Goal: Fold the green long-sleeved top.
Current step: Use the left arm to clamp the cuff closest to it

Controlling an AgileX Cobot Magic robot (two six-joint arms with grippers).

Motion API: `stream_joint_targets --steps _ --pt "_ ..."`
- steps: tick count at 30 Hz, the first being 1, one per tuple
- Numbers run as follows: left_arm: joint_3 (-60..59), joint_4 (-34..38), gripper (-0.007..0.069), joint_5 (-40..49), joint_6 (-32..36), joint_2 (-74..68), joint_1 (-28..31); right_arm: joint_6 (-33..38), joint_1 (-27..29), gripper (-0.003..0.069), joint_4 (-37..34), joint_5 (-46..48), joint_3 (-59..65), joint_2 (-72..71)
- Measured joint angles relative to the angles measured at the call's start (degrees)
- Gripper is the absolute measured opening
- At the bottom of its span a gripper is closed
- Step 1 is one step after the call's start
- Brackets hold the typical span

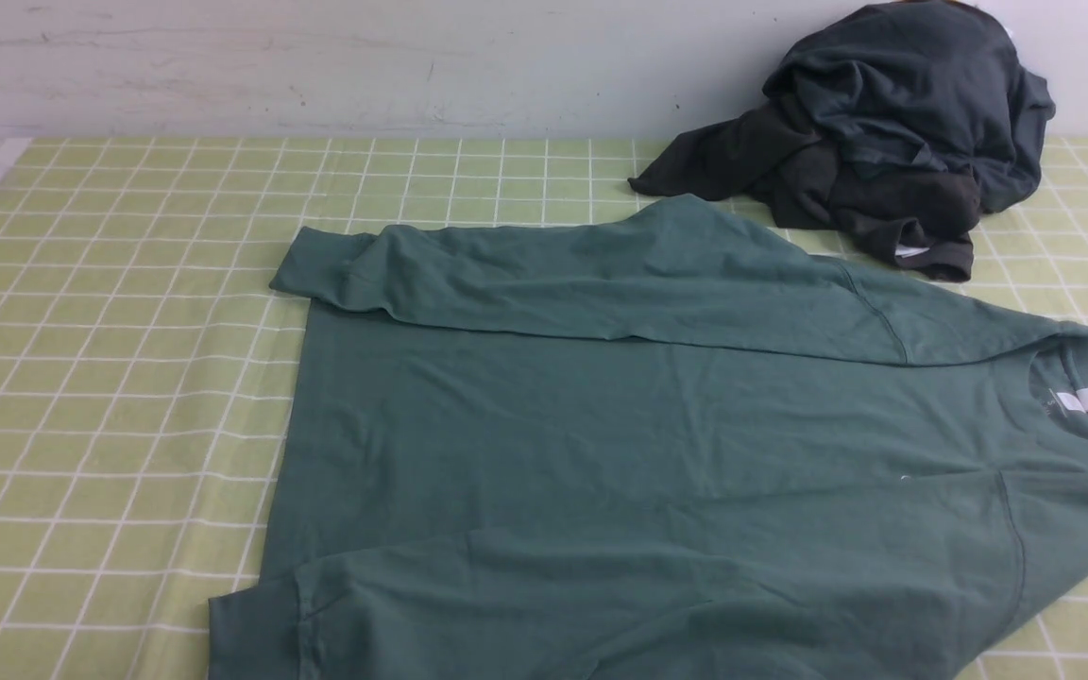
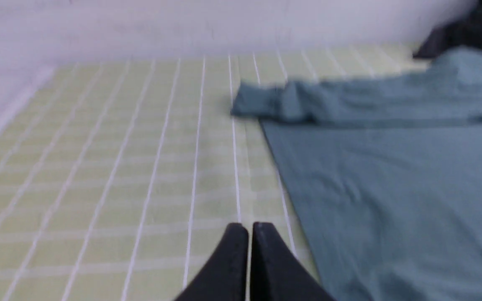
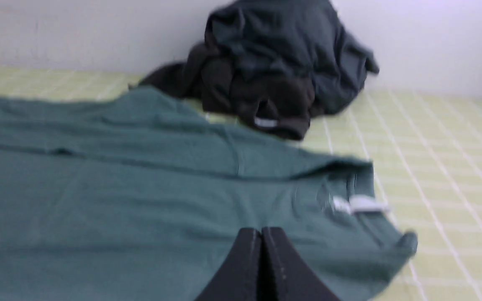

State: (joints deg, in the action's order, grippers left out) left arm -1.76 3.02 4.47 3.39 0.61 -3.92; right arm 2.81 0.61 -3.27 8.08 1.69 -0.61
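I note the green long-sleeved top lies flat, its long axis running gripper to gripper. The left gripper, jaws together, has the hem to its right. The right gripper, jaws together, sits over the collar end.

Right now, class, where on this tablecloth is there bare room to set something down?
Widest bare patch: left of the green top, out to the tablecloth edge. A bare strip runs between the folded sleeve and the wall. Crowded: far right, the dark garment pile.
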Motion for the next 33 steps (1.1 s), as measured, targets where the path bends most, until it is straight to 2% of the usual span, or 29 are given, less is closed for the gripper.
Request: stream_joint_targets --steps 1,3,7,9,10,11,13,14,15,19,20,22,23,24,27,28,29,33 --pt "0.0 0.0 -0.0001 -5.0 0.0 0.0 0.0 -0.1 0.0 -0.0013 0.0 -5.1 0.0 0.0" --pt "0.0 0.0 -0.0001 -9.0 -0.2 0.0 0.0 -0.3 0.0 -0.0013 0.0 -9.7 0.0 0.0" --pt "0.0 0.0 -0.0001 -25.6 -3.4 0.0 0.0 -5.3 0.0 -0.0013 -0.1 -30.5 0.0 0.0" --pt "0.0 0.4 -0.0001 -31.5 -7.7 0.0 0.0 -8.6 0.0 -0.0013 -0.7 -39.0 0.0 0.0" --pt "0.0 0.6 -0.0001 -34.9 -12.3 0.0 0.0 -10.7 0.0 -0.0013 -1.0 -42.5 0.0 0.0" --pt "0.0 0.6 -0.0001 -36.0 -14.1 0.0 0.0 -11.5 0.0 -0.0013 -1.2 -43.8 0.0 0.0" --pt "2.5 -0.1 -0.0001 -37.5 -24.1 -0.1 0.0 -16.5 0.0 -0.0013 -1.6 -48.3 -0.5 0.0" --pt "3.3 -0.5 -0.0001 -36.9 -24.6 -0.2 0.0 -16.7 0.0 -0.0013 -1.6 -48.1 -1.0 0.0" --pt "4.9 -1.3 -0.0001 -35.9 -25.9 -0.7 0.0 -17.1 0.0 -0.0013 -1.6 -46.8 -1.8 0.0" --pt "22.1 -14.0 -0.0001 -20.2 -28.3 -11.4 0.0 -14.6 0.0 -0.0013 2.0 -27.8 -15.6 3.5" --pt "22.8 -14.7 -0.0001 -19.4 -28.3 -11.4 0.0 -14.6 0.0 -0.0013 2.0 -26.8 -16.3 3.9" --pt "29.8 -21.7 -0.0001 -10.6 -29.2 -20.0 0.0 -12.3 0.0 -0.0013 7.0 -15.0 -23.5 10.5" --pt "30.2 -22.2 -0.0001 -10.0 -29.4 -21.5 0.0 -12.1 0.0 -0.0013 7.8 -14.2 -24.0 11.7" --pt "32.6 -24.8 -0.0001 -5.8 -30.2 -26.8 0.0 -11.6 0.0 -0.0013 10.3 -8.1 -27.0 16.4" --pt "33.5 -25.7 -0.0001 4.4 -32.8 -38.3 -0.6 -11.0 -0.2 -0.0013 11.5 4.0 -29.9 26.3" --pt "33.5 -25.7 -0.0001 5.2 -32.8 -39.0 -0.7 -11.0 -0.2 -0.0013 11.4 4.0 -30.0 26.9" --pt "33.5 -24.2 -0.0001 12.2 -33.3 -45.1 -2.6 -10.4 -1.4 -0.0013 10.3 12.0 -30.3 31.4" --pt "33.5 -17.0 -0.0001 23.1 -30.6 -58.2 -10.2 -4.8 -6.7 -0.0013 4.2 27.9 -30.3 40.9"
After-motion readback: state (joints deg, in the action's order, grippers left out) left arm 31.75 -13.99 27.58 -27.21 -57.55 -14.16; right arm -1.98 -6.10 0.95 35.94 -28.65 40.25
